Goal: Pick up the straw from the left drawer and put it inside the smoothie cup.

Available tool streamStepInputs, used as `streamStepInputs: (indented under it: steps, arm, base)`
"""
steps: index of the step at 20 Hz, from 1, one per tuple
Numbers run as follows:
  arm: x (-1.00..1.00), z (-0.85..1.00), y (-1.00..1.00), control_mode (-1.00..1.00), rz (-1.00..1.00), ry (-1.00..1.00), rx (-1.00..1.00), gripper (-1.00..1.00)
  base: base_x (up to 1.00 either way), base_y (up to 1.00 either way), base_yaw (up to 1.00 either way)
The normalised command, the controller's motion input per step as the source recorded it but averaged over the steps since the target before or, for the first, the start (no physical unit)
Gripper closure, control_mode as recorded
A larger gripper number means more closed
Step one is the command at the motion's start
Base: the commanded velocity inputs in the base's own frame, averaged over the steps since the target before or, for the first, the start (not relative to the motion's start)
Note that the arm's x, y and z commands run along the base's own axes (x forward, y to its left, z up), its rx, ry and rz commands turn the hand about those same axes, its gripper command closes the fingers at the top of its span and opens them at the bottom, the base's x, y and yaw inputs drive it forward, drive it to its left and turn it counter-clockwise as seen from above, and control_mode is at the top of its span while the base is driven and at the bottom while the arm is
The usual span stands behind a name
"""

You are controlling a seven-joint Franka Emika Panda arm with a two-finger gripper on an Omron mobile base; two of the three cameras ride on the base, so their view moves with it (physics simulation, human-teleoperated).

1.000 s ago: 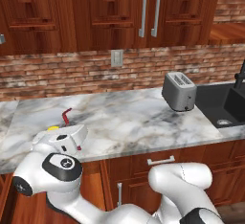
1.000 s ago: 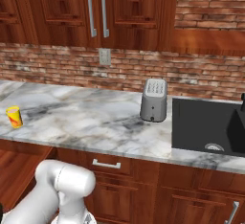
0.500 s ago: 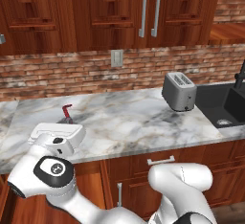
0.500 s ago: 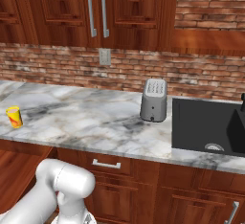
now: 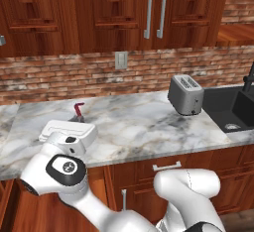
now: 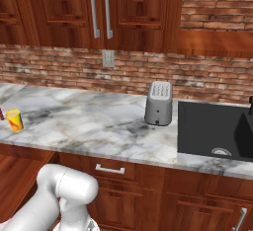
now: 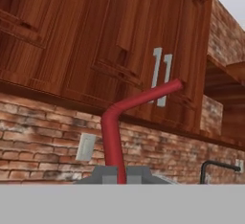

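Observation:
In the hand view my gripper (image 7: 117, 175) is shut on the straw (image 7: 113, 137), a thin red tube that stands up between the fingertips with its bent end angled to the upper right. In the left base view my white hand (image 5: 67, 133) hovers over the left part of the counter, and the straw's (image 5: 78, 111) bent top pokes up behind it. The smoothie cup (image 6: 15, 120), small and yellow with a red mark, stands on the counter at the far left of the right base view. Below it, the left drawer (image 6: 20, 173) stands open, showing a plain wood floor.
A silver toaster (image 5: 185, 94) stands on the marble counter (image 5: 134, 127) to the right, beside a black sink (image 6: 215, 131) with a dark faucet. Wooden wall cabinets (image 5: 149, 13) hang above a brick backsplash. A shut drawer with a bar handle (image 5: 166, 166) sits under the counter.
The hand has carried the straw a little up and to the right over the counter. In the left base view it now covers the yellow cup that showed beside it a second ago.

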Motion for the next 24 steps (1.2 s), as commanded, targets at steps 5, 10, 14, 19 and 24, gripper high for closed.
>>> streamStepInputs:
  steps: [5, 10, 14, 19, 24]
  arm:
    - [0.1, 0.05, -0.13, -1.0, 0.0, -0.01, 0.03, 1.0]
    - [0.06, 0.08, -0.02, -1.0, 0.0, 0.0, 0.0, 1.0]
    - [0.14, 0.11, 0.0, -1.0, 0.0, 0.0, 0.01, 1.0]
    - [0.26, 0.01, 0.0, -1.0, 0.0, 0.0, 0.0, 1.0]
    - [0.33, 0.0, 0.01, -1.0, 0.0, 0.0, 0.0, 1.0]
  base:
    - [0.0, 0.0, 0.0]
    - [0.0, 0.0, 0.0]
    - [0.0, 0.0, 0.0]
    - [0.0, 0.0, 0.0]
    - [0.0, 0.0, 0.0]
